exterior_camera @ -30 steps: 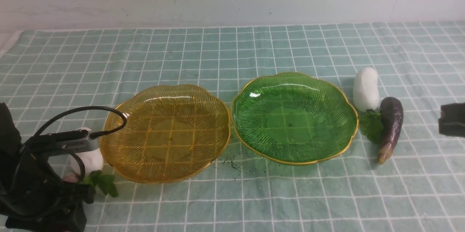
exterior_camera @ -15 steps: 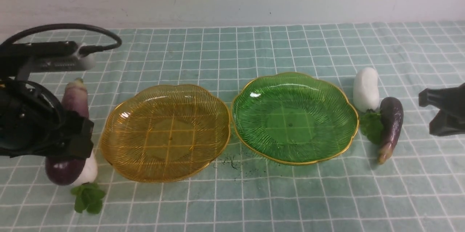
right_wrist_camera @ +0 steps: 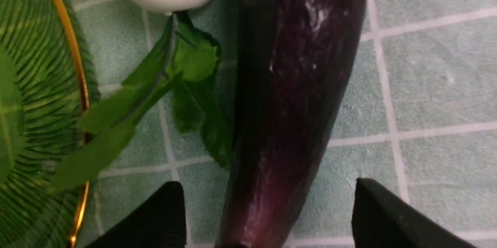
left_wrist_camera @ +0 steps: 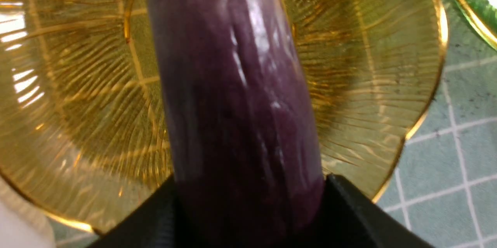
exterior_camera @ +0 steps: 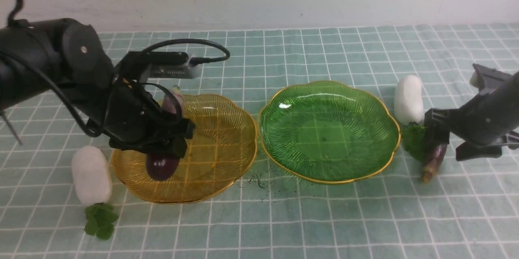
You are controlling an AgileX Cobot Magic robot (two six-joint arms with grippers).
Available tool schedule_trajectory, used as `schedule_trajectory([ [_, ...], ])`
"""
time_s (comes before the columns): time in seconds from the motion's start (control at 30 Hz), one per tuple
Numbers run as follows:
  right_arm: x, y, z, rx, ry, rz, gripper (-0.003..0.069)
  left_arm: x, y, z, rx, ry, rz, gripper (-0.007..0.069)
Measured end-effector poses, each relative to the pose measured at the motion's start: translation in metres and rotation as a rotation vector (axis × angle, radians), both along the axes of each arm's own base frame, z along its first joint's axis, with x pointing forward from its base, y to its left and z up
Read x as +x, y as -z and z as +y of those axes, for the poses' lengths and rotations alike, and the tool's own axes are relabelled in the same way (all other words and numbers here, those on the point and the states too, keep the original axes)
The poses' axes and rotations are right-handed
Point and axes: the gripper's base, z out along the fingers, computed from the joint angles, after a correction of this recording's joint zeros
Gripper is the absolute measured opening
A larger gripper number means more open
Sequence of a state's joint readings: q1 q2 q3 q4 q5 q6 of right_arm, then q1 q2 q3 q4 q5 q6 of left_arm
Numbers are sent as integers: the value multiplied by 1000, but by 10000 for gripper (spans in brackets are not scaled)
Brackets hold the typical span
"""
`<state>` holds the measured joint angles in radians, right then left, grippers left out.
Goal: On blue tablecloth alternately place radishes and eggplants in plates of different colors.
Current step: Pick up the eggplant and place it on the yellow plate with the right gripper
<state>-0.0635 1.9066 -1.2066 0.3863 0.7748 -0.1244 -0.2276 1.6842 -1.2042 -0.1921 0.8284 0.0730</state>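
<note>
My left gripper (exterior_camera: pixel 162 145) is shut on a dark purple eggplant (exterior_camera: pixel 161 166) and holds it just above the amber plate (exterior_camera: pixel 219 129). In the left wrist view the eggplant (left_wrist_camera: pixel 233 85) is clamped between the jaws (left_wrist_camera: pixel 250 180) over the amber plate (left_wrist_camera: pixel 369 65). The green plate (exterior_camera: pixel 328 133) is empty. One white radish (exterior_camera: pixel 91 174) lies left of the amber plate. The other radish (exterior_camera: pixel 408 97) and the second eggplant (exterior_camera: pixel 434 159) lie right of the green plate. My right gripper (exterior_camera: pixel 450 141) is open, its jaws (right_wrist_camera: pixel 267 182) on either side of that eggplant (right_wrist_camera: pixel 287 96).
The blue gridded tablecloth (exterior_camera: pixel 284 218) covers the whole table. The radish's green leaves (right_wrist_camera: pixel 155 92) lie between the green plate's rim (right_wrist_camera: pixel 73 65) and the right eggplant. Small dark specks (exterior_camera: pixel 257 180) sit on the cloth between the plates. A pale wall runs behind.
My left arm has lifted the eggplant from beside the left radish and carried it right over the amber plate. My right arm has moved left and down onto the right eggplant.
</note>
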Motion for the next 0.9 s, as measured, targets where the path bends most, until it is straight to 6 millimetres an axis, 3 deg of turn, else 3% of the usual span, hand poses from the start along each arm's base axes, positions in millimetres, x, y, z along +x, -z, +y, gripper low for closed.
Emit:
schedule_trajectory([
  [0.13, 3, 15, 0, 4, -1, 23, 475, 14, 22, -3, 12, -1, 50, 384],
  [0.23, 3, 16, 0, -1, -15, 29, 255, 21, 30, -5, 14, -3, 56, 384],
  [0.37, -5, 4, -1, 13, -31, 63, 269, 23, 33, -5, 21, -4, 59, 388],
  [0.57, -35, -84, -1, 25, -27, -81, 269, 25, 34, 0, 74, -19, 51, 563],
  [0.63, -45, -108, 5, 56, -22, -153, 269, 25, 33, 1, 85, -23, 48, 587],
  [0.73, -52, -127, 28, 124, -74, -219, 269, 28, 28, 2, 95, -29, 43, 584],
  [0.8, -53, -130, 53, 172, -148, -245, 269, 31, 18, 2, 107, -25, 49, 511],
  [0.83, -53, -130, 67, 194, -192, -257, 269, 33, 10, 2, 123, -17, 54, 430],
  [0.9, -53, -127, 105, 245, -282, -286, 269, 33, -9, 6, 164, -3, 56, 200],
])
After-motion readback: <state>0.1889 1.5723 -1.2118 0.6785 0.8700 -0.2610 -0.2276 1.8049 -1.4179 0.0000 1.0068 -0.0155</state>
